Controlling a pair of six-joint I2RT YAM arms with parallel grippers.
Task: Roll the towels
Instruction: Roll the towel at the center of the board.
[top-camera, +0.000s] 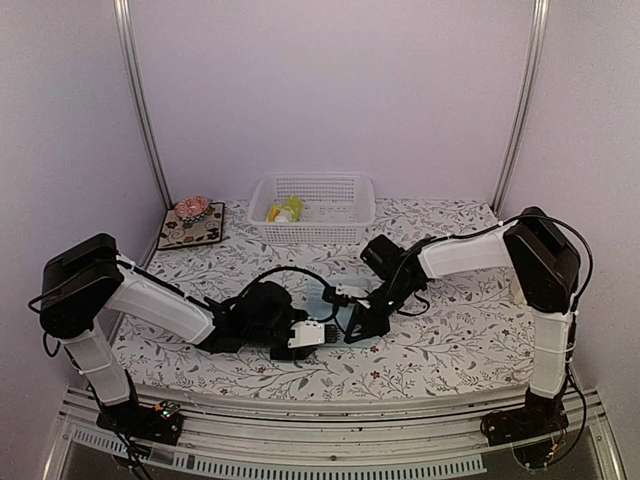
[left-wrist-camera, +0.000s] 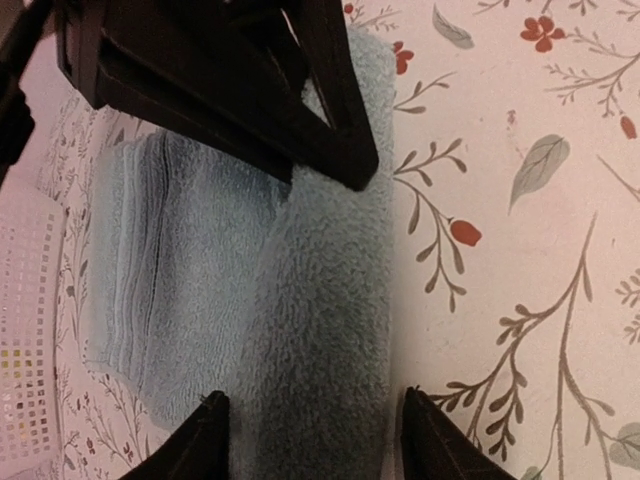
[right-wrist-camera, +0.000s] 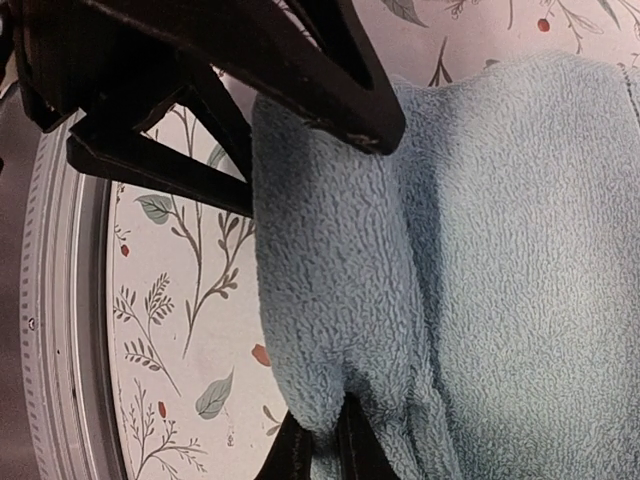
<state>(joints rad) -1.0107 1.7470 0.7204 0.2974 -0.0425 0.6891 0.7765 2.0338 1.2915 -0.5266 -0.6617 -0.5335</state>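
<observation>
Left gripper (left-wrist-camera: 312, 410) sits open, the rolled edge of the fluffy pale blue towel (left-wrist-camera: 320, 300) between its fingers, tips cut off. Right gripper (right-wrist-camera: 322, 425) is pinched tight on that towel's fold. From overhead, both mostly hide it.

Two towels: one pale blue towel (left-wrist-camera: 300, 300) and one yellow-green towel (top-camera: 285, 211). One white basket (top-camera: 345, 190), one floral mat (top-camera: 205, 232). Two arms carry two tools: left tool (left-wrist-camera: 315, 425), right tool (right-wrist-camera: 325, 440).

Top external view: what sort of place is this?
Probably a lab test booth: plain walls with metal rails, two robot arms bolted to a frame, a floral cloth holding a basket and blue towel.
</observation>
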